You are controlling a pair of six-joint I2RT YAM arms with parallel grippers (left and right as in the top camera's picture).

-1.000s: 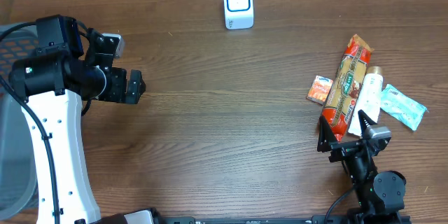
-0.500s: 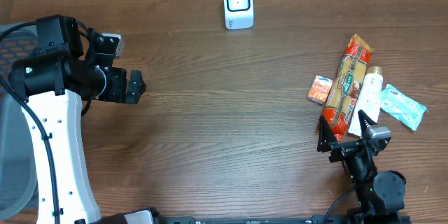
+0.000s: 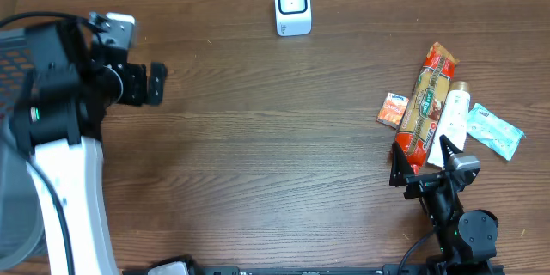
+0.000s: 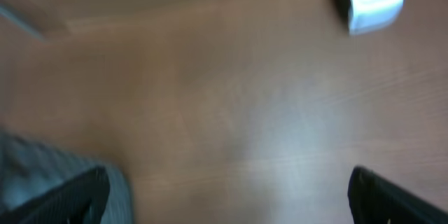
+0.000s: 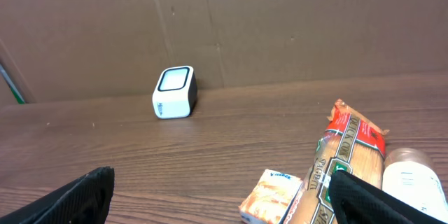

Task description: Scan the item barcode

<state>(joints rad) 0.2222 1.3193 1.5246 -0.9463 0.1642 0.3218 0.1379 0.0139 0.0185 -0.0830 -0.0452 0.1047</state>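
Overhead: the left gripper (image 3: pixel 160 84) hangs above the left side of the brown wooden table (image 3: pixel 258 155), jaws spread wide and holding nothing. The right gripper (image 3: pixel 419 156), equally spread, sits at the near end of the long red-orange packet (image 3: pixel 424 103). Beside that packet lie a small orange box (image 3: pixel 393 109) and a white plastic bottle (image 3: pixel 455 119). The white cube-shaped scanner (image 3: pixel 292 5) stands at the far edge. Left wrist: blurred, with the scanner at top right. Right wrist: scanner left of centre, packet at lower right.

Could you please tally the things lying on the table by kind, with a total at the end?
Barcode scanner: 1
Small orange box: 1
Long red-and-orange packet: 1
White bottle: 1
Pale blue sachet: 1
Total: 5
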